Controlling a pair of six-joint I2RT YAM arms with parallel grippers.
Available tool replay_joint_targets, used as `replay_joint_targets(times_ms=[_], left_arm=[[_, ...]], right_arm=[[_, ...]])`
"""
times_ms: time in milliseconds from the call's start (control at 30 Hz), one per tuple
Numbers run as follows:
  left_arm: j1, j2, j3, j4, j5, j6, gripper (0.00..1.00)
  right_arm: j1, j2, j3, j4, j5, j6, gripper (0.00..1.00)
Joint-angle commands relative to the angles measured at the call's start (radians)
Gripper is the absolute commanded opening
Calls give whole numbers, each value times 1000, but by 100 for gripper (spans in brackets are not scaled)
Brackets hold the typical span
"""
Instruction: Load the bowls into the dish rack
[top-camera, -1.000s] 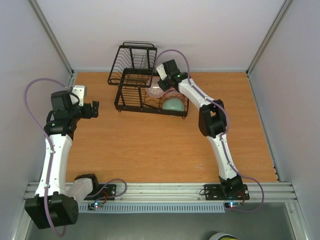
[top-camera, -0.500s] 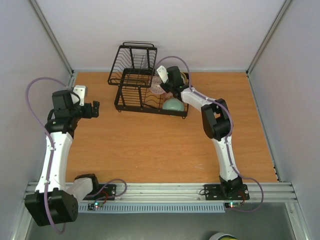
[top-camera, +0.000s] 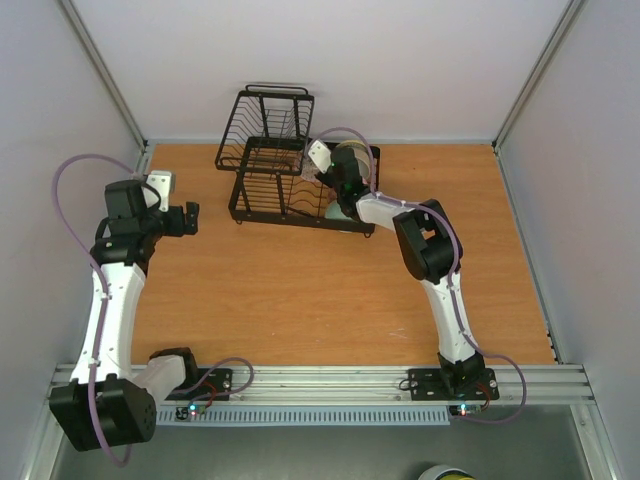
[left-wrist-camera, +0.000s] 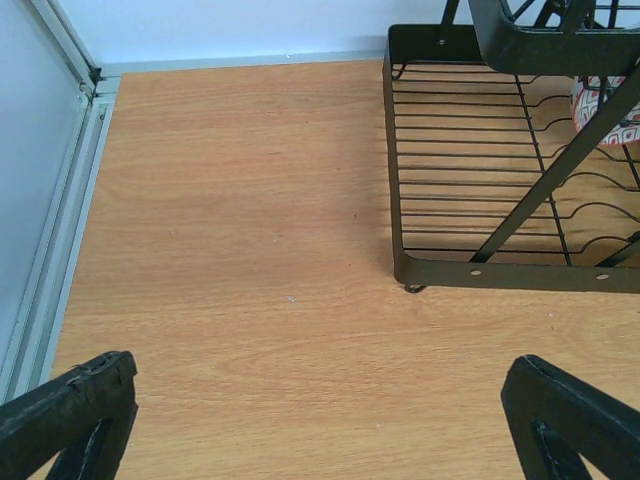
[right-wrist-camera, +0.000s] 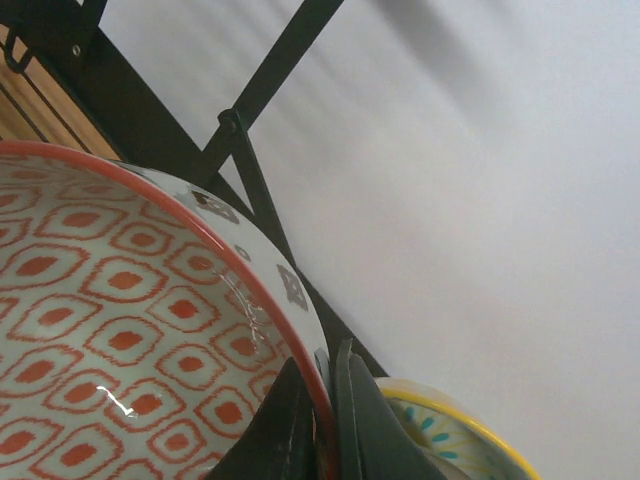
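My right gripper (right-wrist-camera: 322, 385) is shut on the rim of the red-and-white patterned bowl (right-wrist-camera: 110, 330), one finger inside it and one outside. The bowl is tilted among the black wires of the dish rack (right-wrist-camera: 245, 135). Just behind the fingers shows a cream bowl (right-wrist-camera: 455, 430) with teal marks and a yellow rim. From above, the right wrist (top-camera: 340, 180) hangs over the right end of the dish rack (top-camera: 268, 165), the cream bowl (top-camera: 352, 158) stands on edge behind it, and a sliver of the mint bowl (top-camera: 328, 211) shows below. My left gripper (left-wrist-camera: 320, 410) is open over bare wood, left of the rack (left-wrist-camera: 470, 272).
The rack's raised basket (top-camera: 265, 118) stands at the back against the white wall. Grey side walls and an aluminium rail (left-wrist-camera: 55, 250) close in the table on the left. A patterned bowl (left-wrist-camera: 600, 110) shows through the rack wires in the left wrist view.
My right wrist has turned almost in place over the rack with the patterned bowl, now covering most of the mint bowl; the cream bowl shows behind it. The left arm has stayed put.
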Motion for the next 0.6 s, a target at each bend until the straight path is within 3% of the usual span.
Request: replay_joint_targets(times_ms=[0,233,567], left_arm=[[8,1,18,34,-6,4,99],[8,0,18,33,-9,4,100],[8,0,19,32,-12,5,99]], right_arm=[[0,-14,-24,90,80,-104,1],[14,-8,-9,124,66,-183,1],[32,0,73,26,28,-210,2]])
